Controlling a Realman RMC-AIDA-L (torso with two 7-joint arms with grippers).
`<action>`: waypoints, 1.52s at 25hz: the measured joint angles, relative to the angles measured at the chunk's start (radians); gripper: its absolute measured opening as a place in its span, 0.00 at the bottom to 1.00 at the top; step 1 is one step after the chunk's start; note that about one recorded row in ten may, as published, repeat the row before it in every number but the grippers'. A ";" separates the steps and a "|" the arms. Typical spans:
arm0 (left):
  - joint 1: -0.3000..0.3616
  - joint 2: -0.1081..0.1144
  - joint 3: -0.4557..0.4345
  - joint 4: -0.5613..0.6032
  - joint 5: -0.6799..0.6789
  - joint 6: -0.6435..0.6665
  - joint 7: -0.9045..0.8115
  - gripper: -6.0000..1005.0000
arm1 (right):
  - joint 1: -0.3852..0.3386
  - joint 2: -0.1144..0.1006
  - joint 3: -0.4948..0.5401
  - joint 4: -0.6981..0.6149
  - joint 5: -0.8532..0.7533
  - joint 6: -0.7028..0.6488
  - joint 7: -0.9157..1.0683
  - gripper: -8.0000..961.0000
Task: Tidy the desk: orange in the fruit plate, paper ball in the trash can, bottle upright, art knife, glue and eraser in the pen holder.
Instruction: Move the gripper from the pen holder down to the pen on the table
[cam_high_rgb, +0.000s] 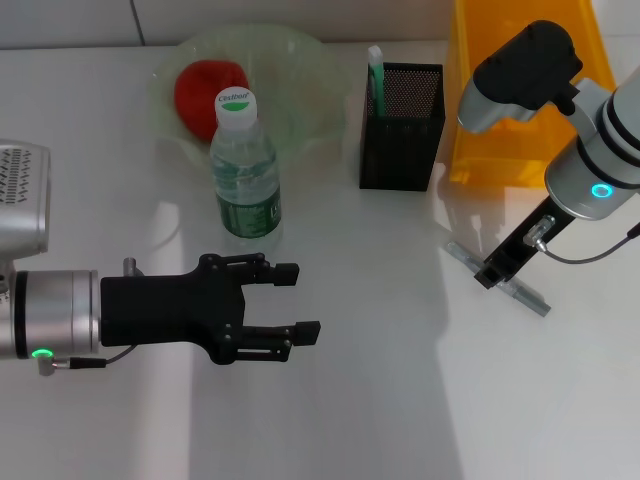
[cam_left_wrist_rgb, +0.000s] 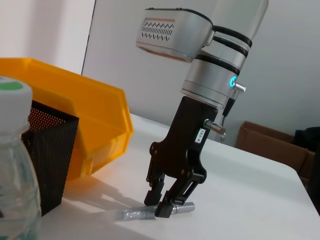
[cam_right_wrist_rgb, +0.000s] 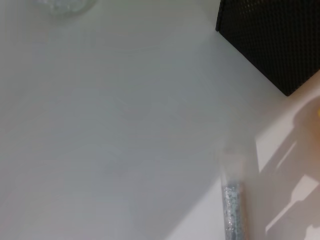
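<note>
Right claw (cam_high_rgb: 497, 272): low over the white surface (cam_high_rgb: 380, 400), in front of the yellow bin (cam_high_rgb: 470, 120); fingers (cam_left_wrist_rgb: 167, 205) narrow, astride the grey glitter stick (cam_left_wrist_rgb: 150, 212), touching it; a firm grip cannot be told.
Glitter stick: flat on the surface, right of the pen holder (cam_high_rgb: 402, 125), ends poking out either side of the claw.
Left claw (cam_high_rgb: 285, 305): hovering empty, fingers spread wide, just in front of the bottle (cam_high_rgb: 243, 170).
Bottle: upright, green label, white cap, before the fruit plate (cam_high_rgb: 300, 90).
Red fruit (cam_high_rgb: 208, 88): in the plate.
Pen holder: black mesh, green-topped item (cam_high_rgb: 375, 70) standing inside.
</note>
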 joint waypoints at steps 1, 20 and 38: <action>0.000 0.000 0.000 0.000 0.000 0.000 0.000 0.78 | 0.000 0.000 0.000 0.000 0.000 0.000 0.000 0.33; -0.002 0.000 0.003 0.000 0.000 0.000 -0.001 0.78 | 0.001 0.000 0.001 -0.008 0.002 0.002 0.003 0.13; 0.005 0.000 0.000 0.000 0.000 0.000 0.000 0.78 | -0.006 0.000 0.002 -0.039 0.005 -0.009 0.005 0.19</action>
